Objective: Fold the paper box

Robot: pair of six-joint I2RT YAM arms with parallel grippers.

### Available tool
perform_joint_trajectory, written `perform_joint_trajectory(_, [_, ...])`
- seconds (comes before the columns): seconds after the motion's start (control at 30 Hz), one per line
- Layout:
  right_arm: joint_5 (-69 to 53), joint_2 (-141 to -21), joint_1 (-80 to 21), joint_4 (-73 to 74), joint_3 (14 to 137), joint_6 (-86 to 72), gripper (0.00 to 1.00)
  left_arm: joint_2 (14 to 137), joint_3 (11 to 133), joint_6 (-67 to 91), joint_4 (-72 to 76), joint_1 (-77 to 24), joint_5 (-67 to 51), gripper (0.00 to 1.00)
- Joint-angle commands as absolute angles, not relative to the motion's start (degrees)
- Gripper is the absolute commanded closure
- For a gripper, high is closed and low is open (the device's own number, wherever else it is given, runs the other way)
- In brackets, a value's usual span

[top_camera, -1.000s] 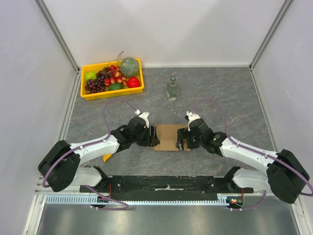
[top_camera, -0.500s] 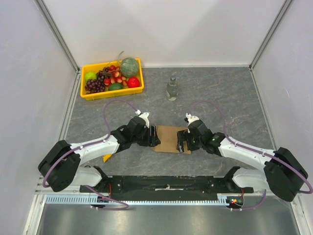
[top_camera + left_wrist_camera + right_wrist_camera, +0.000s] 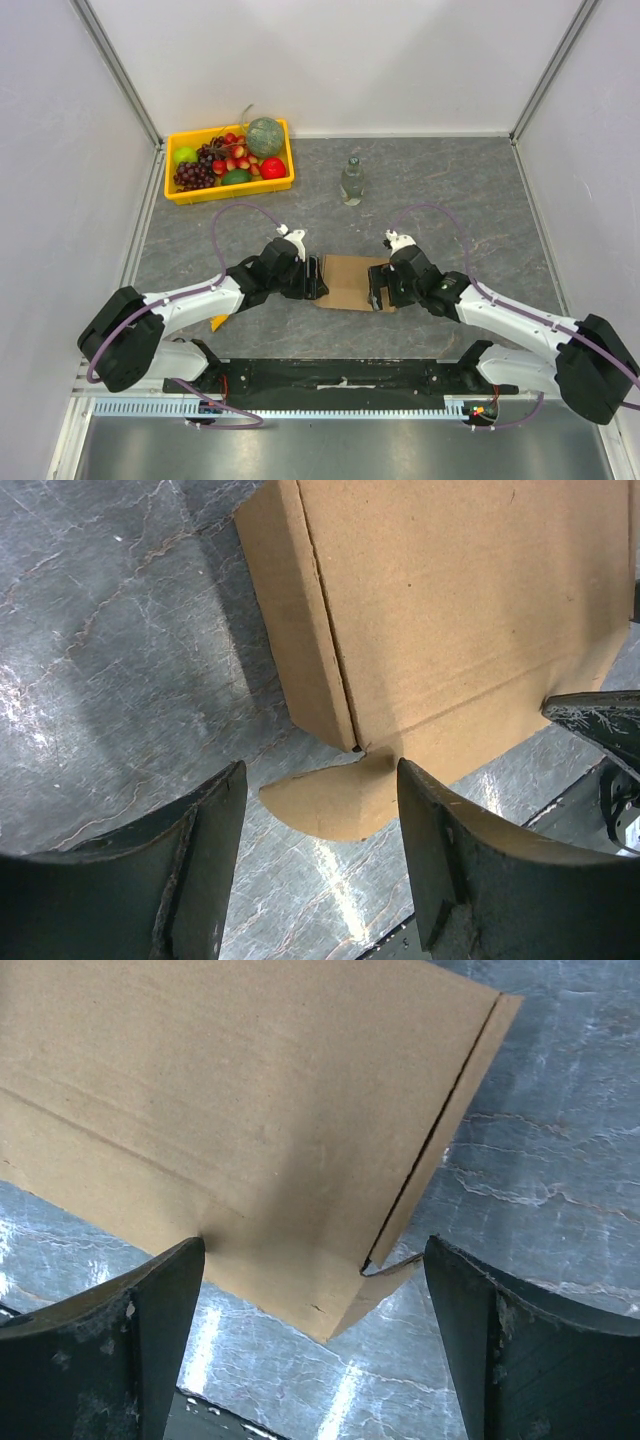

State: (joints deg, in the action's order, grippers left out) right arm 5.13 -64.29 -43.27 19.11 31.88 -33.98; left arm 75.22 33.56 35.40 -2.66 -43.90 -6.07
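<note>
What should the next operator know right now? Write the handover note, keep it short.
Paper box: flat on the table, between both arms.
Left pincer: open at the box's left end, a loose rounded tab inside its opening.
Right pincer: wide open, straddling the right corner, gripping nothing.
Done: main panels look folded over.
Left: probably tuck the tab and close the ends.

The paper box just ahead of the jaws is matt brown cardboard, faintly ribbed. Table under them looks like glossy grey marble. Right gripper is scuffed black plastic.
</note>
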Motion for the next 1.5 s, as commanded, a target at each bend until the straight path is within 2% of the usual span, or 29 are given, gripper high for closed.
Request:
perform_joint_trajectory(0.0, [7.91, -62.67, -43.15, 21.70, 34.37, -32.70, 0.02, 73.65, 34.10, 36.65, -1.84, -44.12, -5.89, 0.33])
perform_joint_trajectory(0.87, [4.66, -59.94, -43.15, 25.14, 34.89, -37.79, 0.02, 73.74, 36.21, 35.77, -3.07, -44.30, -7.47, 0.33])
perform_joint_trajectory(1.17, [4.04, -60.47, -43.15, 24.52, 34.45, -37.88, 0.02, 68.48, 38.32, 35.60, -14.32, -44.56, 4.82, 0.33])
perform_joint_trajectory(1.47, [3.52, -60.47, -43.15, 23.99, 33.93, -38.23, 0.02, 64.51, 40.51, 36.91, -17.84, -46.84, 7.65, 0.33])
